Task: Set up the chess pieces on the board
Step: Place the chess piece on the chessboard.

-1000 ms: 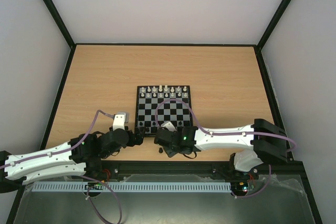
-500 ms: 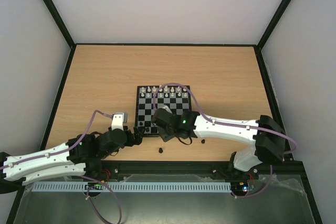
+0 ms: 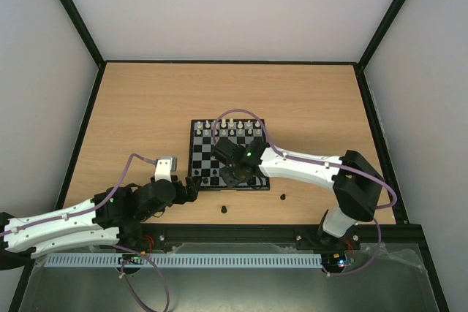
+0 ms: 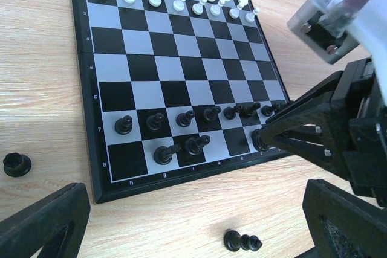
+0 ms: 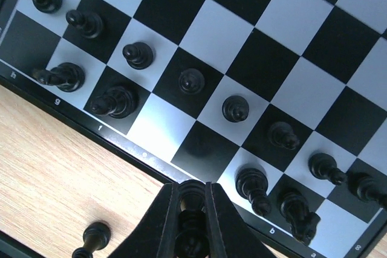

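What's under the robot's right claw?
The right gripper pinches a black chess piece over the board's near row. Its fingers cover the square right below, so I can't tell whether the piece touches it.

Soft, even overhead light keeps the worktop (image 3: 146, 107) bright, with only faint shadows under the arms (image 3: 307, 169) at 6 o'clock. In the left wrist view the glossy board (image 4: 181, 58) shows a pale sheen toward 12 o'clock, while the fingers (image 4: 42, 225) of the left gripper (image 4: 193, 219) at 7 and 5 o'clock are blurred. The black chess piece (image 5: 190, 240) inside the right gripper (image 5: 192, 188), at 6 o'clock, sinks into shadow.
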Controlling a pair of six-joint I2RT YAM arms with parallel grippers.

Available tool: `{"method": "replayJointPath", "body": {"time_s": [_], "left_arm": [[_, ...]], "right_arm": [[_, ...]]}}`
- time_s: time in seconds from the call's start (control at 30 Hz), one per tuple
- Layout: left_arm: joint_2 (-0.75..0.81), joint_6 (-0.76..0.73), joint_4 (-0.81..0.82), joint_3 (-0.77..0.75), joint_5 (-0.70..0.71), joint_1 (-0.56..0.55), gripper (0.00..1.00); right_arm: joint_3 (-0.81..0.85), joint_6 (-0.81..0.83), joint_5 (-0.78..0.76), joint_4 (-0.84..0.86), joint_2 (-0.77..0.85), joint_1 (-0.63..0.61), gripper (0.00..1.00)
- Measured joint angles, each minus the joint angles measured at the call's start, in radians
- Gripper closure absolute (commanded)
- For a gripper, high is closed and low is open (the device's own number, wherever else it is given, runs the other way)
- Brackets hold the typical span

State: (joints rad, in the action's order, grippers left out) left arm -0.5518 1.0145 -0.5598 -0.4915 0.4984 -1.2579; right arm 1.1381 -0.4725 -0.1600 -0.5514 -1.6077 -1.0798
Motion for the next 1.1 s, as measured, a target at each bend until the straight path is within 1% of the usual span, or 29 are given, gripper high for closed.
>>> {"method": "replayJointPath", "body": {"time_s": [0.33, 0.77, 1.1], "left_arm": [[0.0, 0.0, 0.0, 0.0, 0.0, 0.0, 0.01], [0.0, 0.0, -0.001, 0.0, 0.0, 0.0, 0.01], [-0.002, 0.0, -0.001, 0.0, 0.0, 0.0, 0.01]], "right_arm": [[0.0, 0.025, 0.03, 0.006, -0.069, 0.008, 0.97], [0.0, 0.028, 0.028, 0.057, -0.076, 0.024, 0.97], [0.0, 0.028, 0.019, 0.064, -0.106, 0.035, 0.96]]}}
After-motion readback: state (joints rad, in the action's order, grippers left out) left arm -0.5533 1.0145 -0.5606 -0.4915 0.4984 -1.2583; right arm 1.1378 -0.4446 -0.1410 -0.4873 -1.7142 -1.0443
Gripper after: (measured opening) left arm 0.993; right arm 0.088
